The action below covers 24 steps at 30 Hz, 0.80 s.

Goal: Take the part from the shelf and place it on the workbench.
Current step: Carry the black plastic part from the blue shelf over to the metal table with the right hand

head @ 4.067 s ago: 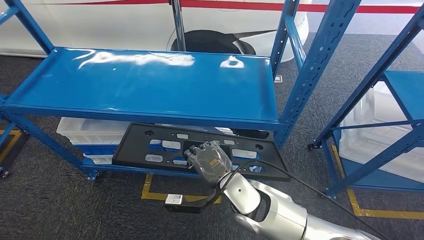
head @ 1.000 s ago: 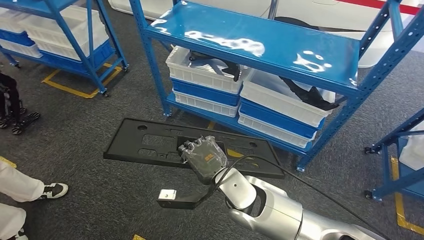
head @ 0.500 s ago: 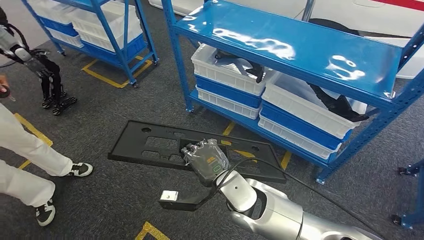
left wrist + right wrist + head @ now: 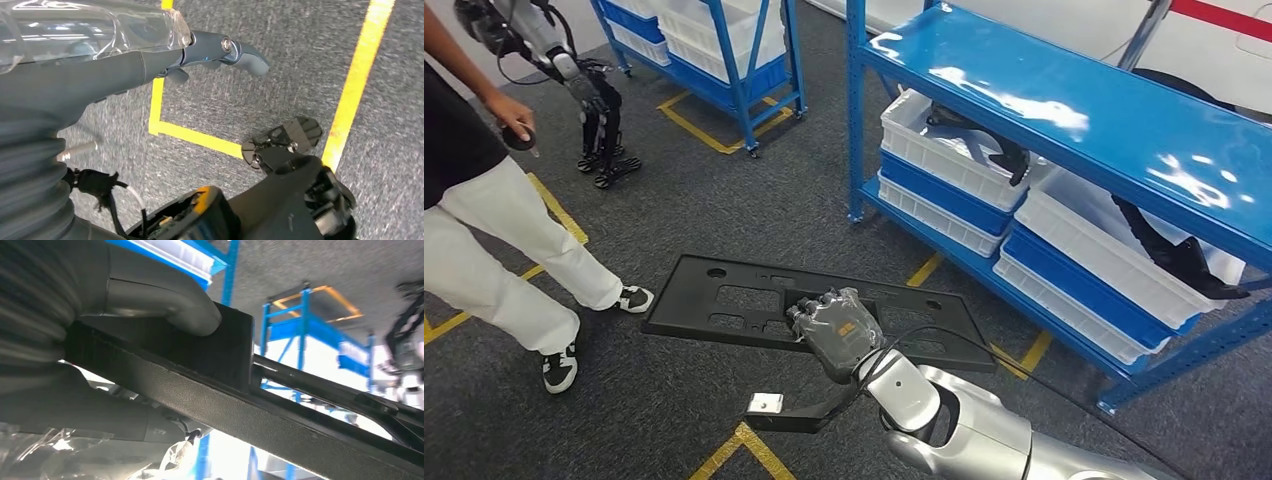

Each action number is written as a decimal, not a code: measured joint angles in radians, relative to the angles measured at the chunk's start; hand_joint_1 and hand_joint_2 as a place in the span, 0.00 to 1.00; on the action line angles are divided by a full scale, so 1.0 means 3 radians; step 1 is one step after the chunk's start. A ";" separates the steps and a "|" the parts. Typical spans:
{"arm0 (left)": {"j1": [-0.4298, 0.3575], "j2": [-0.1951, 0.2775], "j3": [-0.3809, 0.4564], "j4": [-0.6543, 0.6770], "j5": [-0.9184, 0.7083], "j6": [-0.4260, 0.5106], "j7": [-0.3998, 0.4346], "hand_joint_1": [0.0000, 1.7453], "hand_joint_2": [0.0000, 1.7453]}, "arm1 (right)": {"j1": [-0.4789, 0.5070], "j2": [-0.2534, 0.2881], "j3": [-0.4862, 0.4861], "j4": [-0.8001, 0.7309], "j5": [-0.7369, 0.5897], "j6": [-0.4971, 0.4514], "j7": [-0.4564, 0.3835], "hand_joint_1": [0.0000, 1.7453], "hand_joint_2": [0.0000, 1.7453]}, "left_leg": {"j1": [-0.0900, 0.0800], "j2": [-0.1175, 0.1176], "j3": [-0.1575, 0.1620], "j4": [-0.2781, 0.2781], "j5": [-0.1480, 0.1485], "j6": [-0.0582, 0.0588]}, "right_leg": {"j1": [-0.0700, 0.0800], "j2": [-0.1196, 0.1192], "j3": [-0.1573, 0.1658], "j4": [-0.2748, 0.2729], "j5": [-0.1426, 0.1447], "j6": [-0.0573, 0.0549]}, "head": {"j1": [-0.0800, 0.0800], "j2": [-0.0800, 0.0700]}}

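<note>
Right robot hand (image 4: 832, 328) wrapped in clear plastic film, clamped on the near long edge of the part (image 4: 724, 300); in the right wrist view, thick grey thumb (image 4: 165, 305) pressed on one face of the panel (image 4: 260, 415), darker fingers beneath. Part: long, flat, matte black plastic panel, grained surface, rectangular cut-outs and round holes along its length, raised rim. Held roughly level in the air above grey carpeted floor (image 4: 724, 190) marked with yellow tape lines (image 4: 729, 455). Well clear of the shelf (image 4: 1064, 100).

Left robot hand (image 4: 150, 55) seen in the left wrist view: grey ribbed cover, clear film, dark fingers extended over the carpet, nothing held, hand wide open.

Shelf: glossy blue sheet-metal deck on perforated blue uprights. White ribbed plastic crates (image 4: 944, 150) with blue bands stacked below, black parts lying inside.

Second blue rack (image 4: 724, 50) with similar crates at the far left. Person in white trousers (image 4: 504, 250) and black-and-white shoes standing near the panel's left end. Another robot's dark legs (image 4: 599, 120) beyond.
</note>
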 joint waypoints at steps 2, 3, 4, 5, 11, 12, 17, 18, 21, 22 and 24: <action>-0.0001 -0.0001 0.0000 0.0000 -0.0011 -0.0012 0.0000 0.00 1.00 | -0.0001 -0.0006 0.0000 -0.0006 -0.0025 0.0051 -0.0011 1.00 1.00 | 0.0002 -0.0089 -0.0003 0.0015 -0.0002 -0.0011 | -0.0016 0.0109 0.0224 -0.0490 0.0241 -0.0004 | 0.0000 0.0000; -0.0004 -0.0002 0.0000 0.0000 -0.0017 -0.0020 0.0007 0.00 1.00 | -0.0002 -0.0008 0.0000 -0.0011 -0.0043 0.0078 -0.0012 1.00 1.00 | 0.0000 -0.0131 -0.0013 0.0025 -0.0002 -0.0025 | -0.0026 0.0170 0.0316 -0.0692 0.0317 -0.0008 | 0.0000 0.0000; -0.0003 -0.0002 0.0000 0.0000 -0.0023 -0.0024 0.0020 0.00 1.00 | -0.0003 -0.0011 0.0000 -0.0014 -0.0059 0.0101 -0.0013 1.00 1.00 | -0.0002 -0.0164 -0.0026 0.0032 0.0001 -0.0042 | -0.0030 0.0217 0.0368 -0.0811 0.0351 -0.0012 | -0.0001 0.0000; 0.0001 -0.0001 0.0000 0.0000 -0.0028 -0.0027 0.0035 0.00 1.00 | -0.0004 -0.0014 0.0000 -0.0017 -0.0075 0.0118 -0.0013 1.00 1.00 | -0.0001 -0.0195 -0.0040 0.0032 0.0007 -0.0064 | -0.0025 0.0231 0.0382 -0.0849 0.0350 -0.0020 | -0.0001 0.0000; 0.0014 0.0027 -0.0001 0.0000 -0.0037 -0.0040 0.0051 0.00 1.00 | -0.0040 -0.0018 -0.0006 -0.0044 -0.0118 0.0157 0.0001 1.00 1.00 | 0.0015 0.0092 -0.0325 0.0590 -0.0281 -0.0176 | -0.0024 0.0001 0.0380 -0.0867 0.0377 -0.0111 | -0.0024 0.0000; 0.0001 0.0029 0.0000 0.0000 -0.0037 -0.0040 0.0044 0.00 1.00 | -0.0041 -0.0022 -0.0006 -0.0048 -0.0122 0.0160 0.0003 1.00 1.00 | 0.0021 0.0135 -0.0444 0.0843 -0.0387 -0.0192 | -0.0021 -0.0044 0.0380 -0.0867 0.0375 -0.0117 | -0.0027 0.0000; -0.0034 0.0031 0.0000 0.0000 -0.0046 -0.0030 0.0025 0.00 1.00 | -0.0043 -0.0030 -0.0006 -0.0056 -0.0133 0.0157 0.0022 1.00 1.00 | 0.0014 0.0286 -0.0243 0.0526 -0.0182 -0.0173 | -0.0014 -0.0246 0.0397 -0.0867 0.0355 -0.0104 | -0.0028 0.0000; -0.0044 0.0031 0.0000 0.0000 -0.0051 -0.0030 0.0024 0.00 1.00 | -0.0045 -0.0030 -0.0007 -0.0061 -0.0133 0.0154 0.0025 1.00 1.00 | -0.0006 0.0364 -0.0119 0.0287 -0.0103 -0.0150 | -0.0004 -0.0279 0.0403 -0.0864 0.0346 -0.0091 | -0.0028 0.0000; -0.0073 0.0032 0.0000 0.0000 -0.0058 -0.0031 0.0029 0.00 1.00 | -0.0049 -0.0029 -0.0009 -0.0071 -0.0131 0.0149 0.0031 1.00 1.00 | -0.0052 0.0423 -0.0021 0.0040 -0.0043 -0.0096 | 0.0022 -0.0379 0.0417 -0.0868 0.0326 -0.0053 | -0.0020 0.0000; -0.0074 0.0032 0.0000 0.0000 -0.0057 -0.0031 0.0034 0.00 1.00 | -0.0051 -0.0027 -0.0009 -0.0073 -0.0131 0.0148 0.0031 1.00 1.00 | -0.0048 0.0379 -0.0024 0.0033 -0.0036 -0.0081 | 0.0023 -0.0409 0.0426 -0.0873 0.0319 -0.0038 | -0.0018 0.0000; -0.0069 0.0029 0.0000 0.0000 -0.0057 -0.0031 0.0041 0.00 1.00 | -0.0056 -0.0029 -0.0010 -0.0079 -0.0130 0.0147 0.0033 1.00 1.00 | -0.0028 0.0295 -0.0019 0.0016 -0.0018 -0.0050 | 0.0013 -0.0334 0.0407 -0.0797 0.0245 -0.0005 | -0.0017 0.0000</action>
